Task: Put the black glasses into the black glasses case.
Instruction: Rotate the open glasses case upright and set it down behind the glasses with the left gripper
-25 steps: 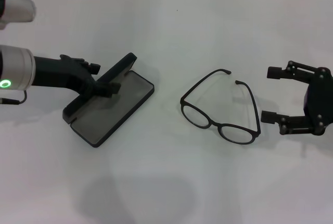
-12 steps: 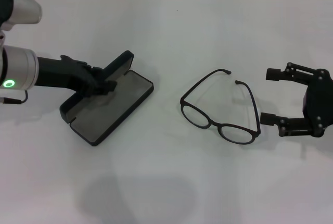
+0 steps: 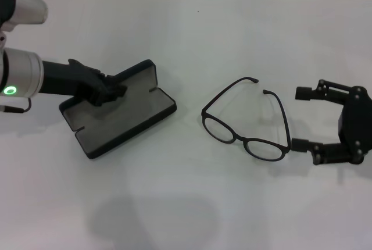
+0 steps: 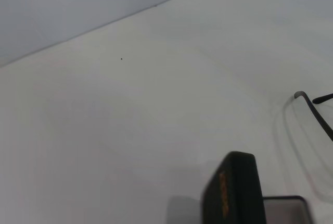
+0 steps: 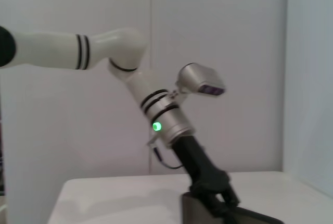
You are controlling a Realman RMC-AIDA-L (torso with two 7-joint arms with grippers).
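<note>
A white table (image 3: 192, 203) fills the head view, with a pale tiled wall along its far edge. On the robot's left side of the table lies the black glasses case (image 3: 119, 110), opened flat so that its two long halves sit side by side, showing a grey lining inside a black rim, and set at a slant. The left gripper (image 3: 110, 90), black and at the end of a silver wrist with a small green light, reaches in from the left and sits over the far half of the case, its fingers partly open and still closing against the lining or rim there; whether they pinch the case or only press on it cannot be told. The left wrist view shows one black corner of the case with orange lettering on its outside, and beyond it the thin tips of the glasses' arms. The black glasses (image 3: 247, 125) rest on the table near the middle, well apart from the case, unfolded, with the round lenses toward the robot and the two slim temple arms pointing away. The right gripper (image 3: 299, 119) hovers above the table at the right edge, just beside the glasses, its two fingers spread wide and holding nothing; the nearer fingertip appears just beside the frame's outer corner without touching it. The right wrist view shows the left arm across the table, over the case.
</note>
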